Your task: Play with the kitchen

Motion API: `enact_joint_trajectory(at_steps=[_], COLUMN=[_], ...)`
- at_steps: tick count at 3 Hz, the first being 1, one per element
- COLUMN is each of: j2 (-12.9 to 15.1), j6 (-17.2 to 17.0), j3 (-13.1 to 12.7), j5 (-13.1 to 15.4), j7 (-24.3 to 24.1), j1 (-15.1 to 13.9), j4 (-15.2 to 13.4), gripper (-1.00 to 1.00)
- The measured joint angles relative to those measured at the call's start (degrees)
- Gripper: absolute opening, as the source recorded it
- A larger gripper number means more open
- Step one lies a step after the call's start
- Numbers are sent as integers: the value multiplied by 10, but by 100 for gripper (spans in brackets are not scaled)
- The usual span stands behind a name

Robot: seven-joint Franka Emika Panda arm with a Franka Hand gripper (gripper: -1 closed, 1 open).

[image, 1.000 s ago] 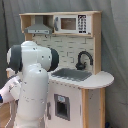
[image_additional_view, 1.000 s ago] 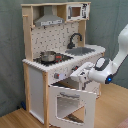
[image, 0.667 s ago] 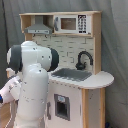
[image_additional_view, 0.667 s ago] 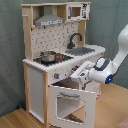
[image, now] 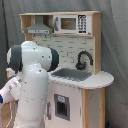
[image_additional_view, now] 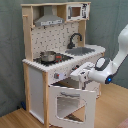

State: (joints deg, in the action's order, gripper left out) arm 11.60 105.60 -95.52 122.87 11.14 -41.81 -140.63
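White hand (image_additional_view: 79, 75) beside kitchen (image_additional_view: 55, 55) knobs, directly above open oven door (image_additional_view: 71, 102); finger state impossible to tell.

In the first exterior view the arm (image: 31, 85) fills the lower left — hiding the kitchen's (image: 75, 75) stove side. In the second exterior view the gripper's (image_additional_view: 80, 75) fingers are too blurred to tell.

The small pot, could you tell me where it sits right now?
In the second exterior view, the pot sits on the stovetop at the counter's left, below the grey hood and left of the sink.
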Motion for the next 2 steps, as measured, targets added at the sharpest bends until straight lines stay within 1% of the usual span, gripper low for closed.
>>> enact_joint_trajectory(at_steps=[1, 2], j2=[0, 1], j6=[-3, -22], j3=[0, -3], j5=[0, 0], j7=[-3, -25], j1=[0, 0], j4=[0, -1], gripper=[100, 100])
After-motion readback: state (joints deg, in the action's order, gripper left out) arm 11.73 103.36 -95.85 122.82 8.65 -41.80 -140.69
